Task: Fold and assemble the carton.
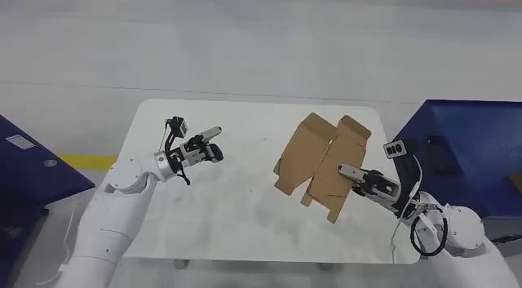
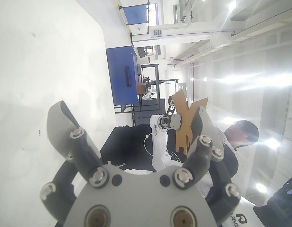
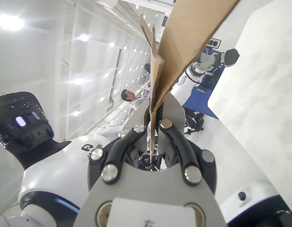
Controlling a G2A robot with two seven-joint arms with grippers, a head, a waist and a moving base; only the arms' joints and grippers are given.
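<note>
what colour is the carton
The carton is plain brown cardboard. It shows best in the top view.

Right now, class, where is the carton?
In the top view, the carton is clamped in the right hand, held up over the right side of the table.

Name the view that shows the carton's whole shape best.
The top view: the whole carton, flaps included, shows, held off the table by the right gripper. The right wrist view sees it edge-on between its fingers; the left wrist view shows it far off, partly behind a finger.
</note>
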